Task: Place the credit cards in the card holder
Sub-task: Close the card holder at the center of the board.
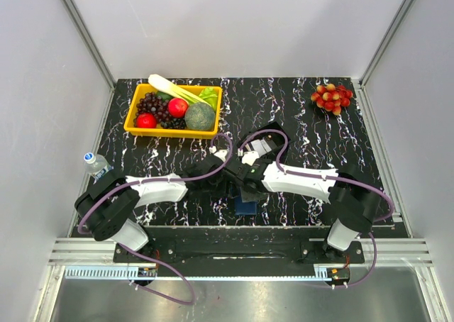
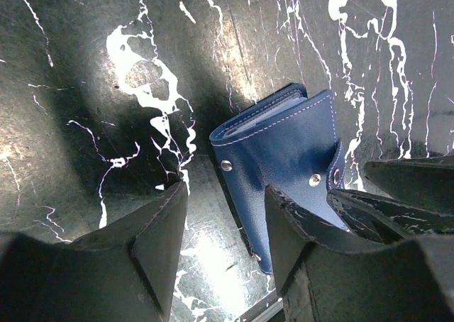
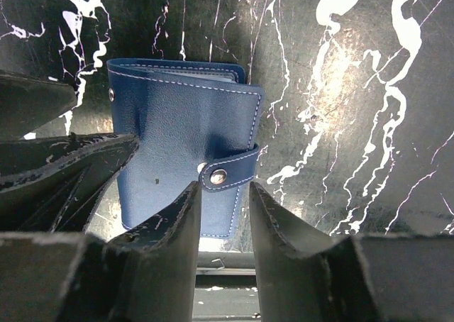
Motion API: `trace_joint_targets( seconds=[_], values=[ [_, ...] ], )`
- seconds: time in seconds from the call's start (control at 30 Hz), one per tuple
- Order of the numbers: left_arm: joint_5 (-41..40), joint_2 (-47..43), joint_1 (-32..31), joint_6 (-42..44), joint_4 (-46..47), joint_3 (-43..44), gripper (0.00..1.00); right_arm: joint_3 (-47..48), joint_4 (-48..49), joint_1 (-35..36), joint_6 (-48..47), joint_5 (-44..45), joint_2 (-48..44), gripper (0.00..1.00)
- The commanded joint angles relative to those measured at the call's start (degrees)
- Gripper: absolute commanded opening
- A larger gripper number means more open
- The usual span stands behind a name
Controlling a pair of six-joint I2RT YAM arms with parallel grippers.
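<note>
The card holder (image 1: 245,207) lies folded shut on the black marbled table near its front edge, a dark-blue case with white stitching. Its snap strap (image 3: 230,174) is unfastened. Pale edges (image 2: 264,114) show between its covers; no loose credit cards are in view. My left gripper (image 2: 223,237) hangs open just above it, one finger (image 2: 301,226) over the holder's cover and bare table in the gap. My right gripper (image 3: 225,205) is open too, low over the holder's strap side, nothing clamped. Both grippers crowd together over the holder (image 1: 237,184).
A yellow basket (image 1: 135,128) of fruit and vegetables stands at the back left. A bunch of red fruit (image 1: 331,96) lies back right. A small bottle (image 1: 96,162) stands at the left edge. The table's front rail (image 3: 227,265) runs just in front of the holder.
</note>
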Motion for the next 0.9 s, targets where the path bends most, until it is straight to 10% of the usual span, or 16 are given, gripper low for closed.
trace_joint_targets(
  seconds=[0.0,0.87],
  values=[
    [-0.7,-2.1,-0.1,-0.3,1.6,-0.2,0.52,0.8,2.3,0.5,0.9,1.4,0.8,0.4],
    [-1.8,-3.4,0.0,-1.5,2.5,-1.6,0.52,-1.8,3.5,0.5,2.2,3.7,0.4,0.15]
  ],
)
